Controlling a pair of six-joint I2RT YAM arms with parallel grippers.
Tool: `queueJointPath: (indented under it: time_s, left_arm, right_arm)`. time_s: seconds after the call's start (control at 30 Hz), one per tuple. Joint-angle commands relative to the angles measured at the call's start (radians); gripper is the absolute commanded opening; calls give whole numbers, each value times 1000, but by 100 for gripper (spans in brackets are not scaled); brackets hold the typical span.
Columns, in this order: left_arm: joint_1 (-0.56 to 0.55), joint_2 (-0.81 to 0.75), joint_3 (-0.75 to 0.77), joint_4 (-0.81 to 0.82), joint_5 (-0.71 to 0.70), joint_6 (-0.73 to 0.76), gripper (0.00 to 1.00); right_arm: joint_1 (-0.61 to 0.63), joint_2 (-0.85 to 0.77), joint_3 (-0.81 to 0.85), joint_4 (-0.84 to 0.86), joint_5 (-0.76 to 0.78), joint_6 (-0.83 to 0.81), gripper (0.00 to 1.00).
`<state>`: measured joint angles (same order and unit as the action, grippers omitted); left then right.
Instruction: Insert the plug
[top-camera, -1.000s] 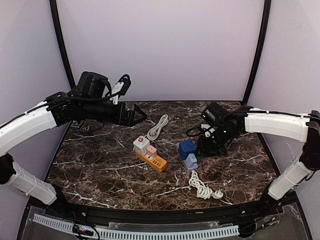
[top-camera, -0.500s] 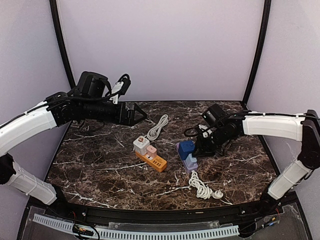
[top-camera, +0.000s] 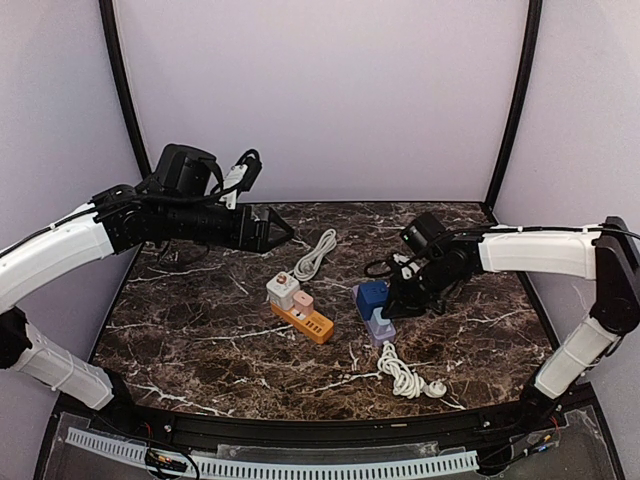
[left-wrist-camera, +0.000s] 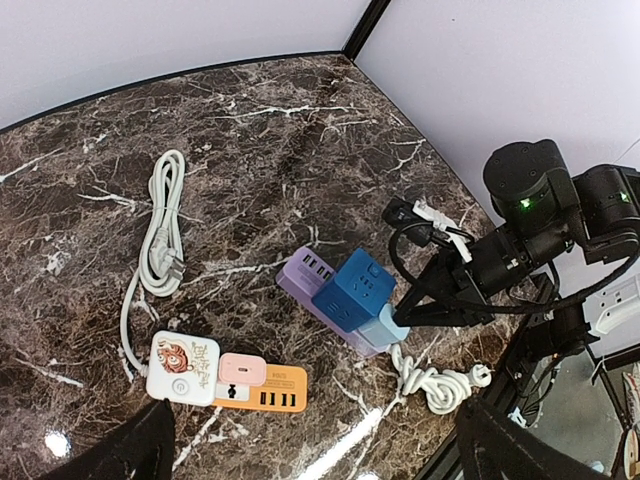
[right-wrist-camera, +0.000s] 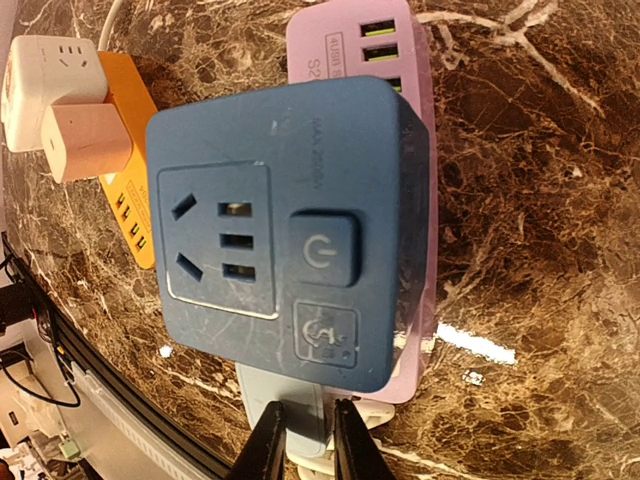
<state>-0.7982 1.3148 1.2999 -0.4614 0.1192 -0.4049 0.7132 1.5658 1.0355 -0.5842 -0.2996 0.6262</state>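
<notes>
While closing right hand above pale-blue plastic plug (right-wrist-camera: 300, 415), just beside dark-blue cube adapter (right-wrist-camera: 285, 230) on lilac power strip (right-wrist-camera: 400, 60), keep plug square, press straight down till flush. Leave left hand (top-camera: 280, 231) spread open, well apart.

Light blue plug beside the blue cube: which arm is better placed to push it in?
Right. The right fingers are just over the light blue plug beside the blue cube on the purple strip; the left fingers hang open, far off at back left.

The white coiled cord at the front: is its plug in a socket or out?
Out: the plug of the white cord lies bare on the table, touching no socket.
</notes>
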Motion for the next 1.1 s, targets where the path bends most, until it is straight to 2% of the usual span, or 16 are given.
queueJointPath:
  time_s: [0.0, 0.57, 0.8, 1.07]
  left_arm:
    - [5, -11, -13, 7, 8, 0, 99]
    - [5, -36, -36, 7, -4, -1, 100]
    - [5, -51, -52, 10, -7, -7, 100]
    - [5, -50, -53, 12, -5, -9, 100]
  right_arm:
    - [1, 26, -10, 1, 13, -3, 17]
    - [54, 105, 57, -117, 143, -1, 17]
    - [56, 115, 50, -174, 219, 15, 15]
    - [57, 134, 9, -163, 223, 12, 14]
